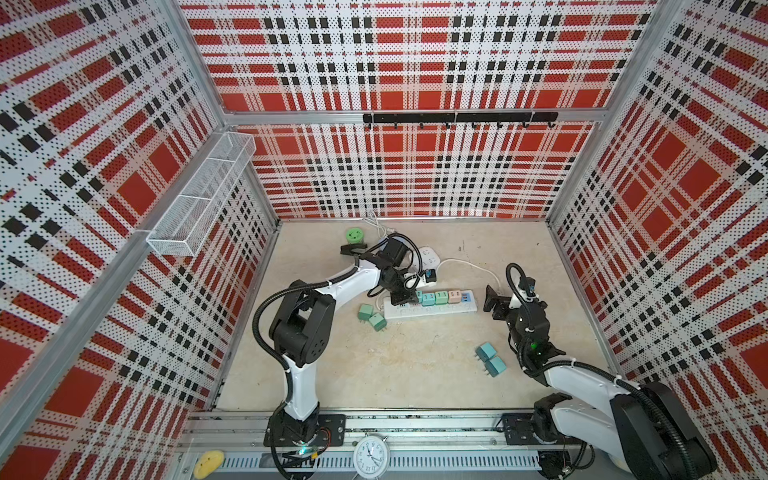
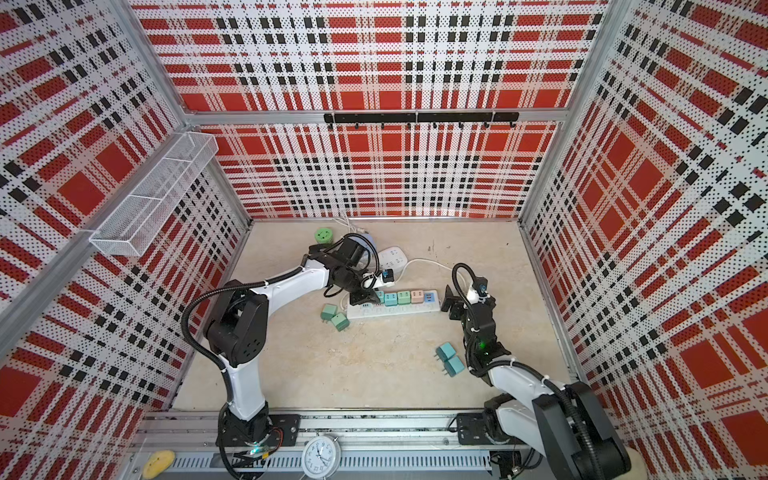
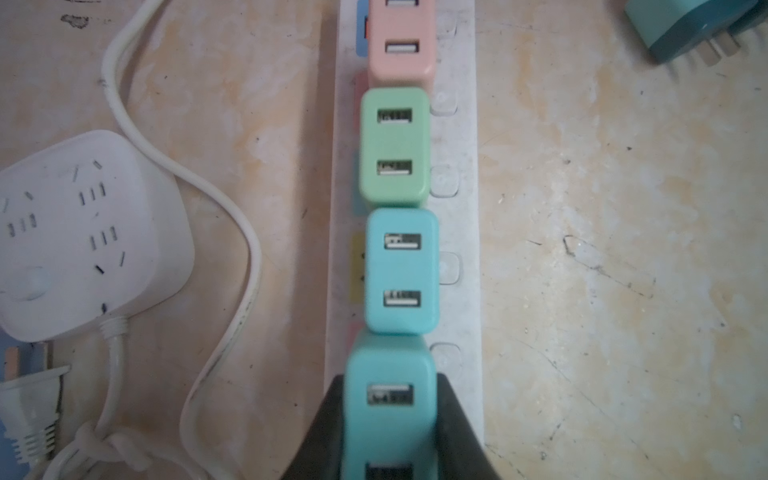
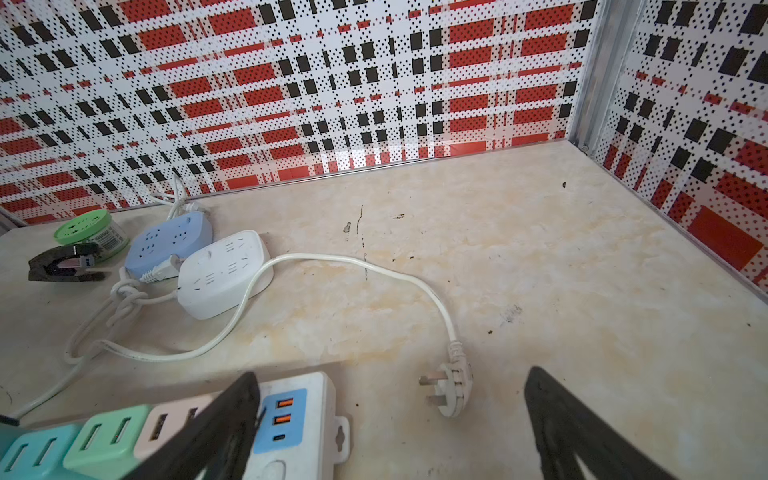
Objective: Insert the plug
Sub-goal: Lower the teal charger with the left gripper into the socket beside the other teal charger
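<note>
A long white power strip [image 1: 432, 311] [image 3: 457, 232] lies across the table's middle. On it stands a row of plugs: a teal one [image 3: 401, 270], a green one [image 3: 395, 147], a pink one [image 3: 402, 41]. My left gripper [image 1: 404, 296] [image 3: 390, 380] is shut on another teal plug [image 3: 390, 415] [image 1: 419, 296] at the row's left end, against the teal neighbour. Its prongs are hidden. My right gripper [image 1: 492, 303] [image 4: 392, 374] stands open and empty just past the strip's right end, one finger [image 4: 216, 428] over the blue USB panel [image 4: 280, 419].
Loose green plugs [image 1: 372, 316] lie in front of the strip's left end, and teal ones [image 1: 490, 359] at front right. A white socket block [image 4: 224, 272], a blue one [image 4: 170, 241], a green can [image 1: 354, 236], a black clip [image 4: 66, 264] and the white cord's plug [image 4: 451, 388] lie behind.
</note>
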Robot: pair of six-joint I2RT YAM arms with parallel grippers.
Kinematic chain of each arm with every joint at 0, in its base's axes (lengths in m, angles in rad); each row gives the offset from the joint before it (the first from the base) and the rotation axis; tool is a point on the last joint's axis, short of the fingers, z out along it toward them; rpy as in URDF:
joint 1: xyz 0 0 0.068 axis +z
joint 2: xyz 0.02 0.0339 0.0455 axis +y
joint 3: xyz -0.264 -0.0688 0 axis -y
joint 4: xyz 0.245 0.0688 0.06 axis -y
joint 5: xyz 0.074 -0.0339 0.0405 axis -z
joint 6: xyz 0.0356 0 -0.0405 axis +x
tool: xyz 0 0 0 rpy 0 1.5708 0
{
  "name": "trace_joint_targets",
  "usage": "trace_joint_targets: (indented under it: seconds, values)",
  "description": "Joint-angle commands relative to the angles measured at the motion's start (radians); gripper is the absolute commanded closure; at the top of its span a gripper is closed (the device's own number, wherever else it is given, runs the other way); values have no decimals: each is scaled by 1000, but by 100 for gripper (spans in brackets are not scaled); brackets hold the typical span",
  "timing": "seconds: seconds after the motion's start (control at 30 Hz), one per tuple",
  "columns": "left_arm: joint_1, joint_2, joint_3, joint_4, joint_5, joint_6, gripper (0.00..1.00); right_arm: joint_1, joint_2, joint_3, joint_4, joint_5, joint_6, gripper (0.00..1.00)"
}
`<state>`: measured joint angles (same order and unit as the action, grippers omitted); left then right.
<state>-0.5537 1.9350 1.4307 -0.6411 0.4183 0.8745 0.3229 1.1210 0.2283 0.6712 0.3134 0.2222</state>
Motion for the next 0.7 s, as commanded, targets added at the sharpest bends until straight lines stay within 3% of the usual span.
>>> trace_joint_targets:
  seconds: [0.0, 0.33, 0.53, 0.67]
  values:
    - [-34, 49, 13, -84, 27, 5, 100, -5, 5, 12, 65, -11, 6, 0]
    - [-75, 105, 60, -124, -46, 40, 100, -5, 8, 13, 65, -13, 5, 0]
    - [-55, 117, 106, -115, -12, 11, 100, -4, 8, 14, 64, -11, 5, 0]
    - [-67, 120, 123, -91, 71, -48, 100, -5, 8, 16, 62, -7, 5, 0]
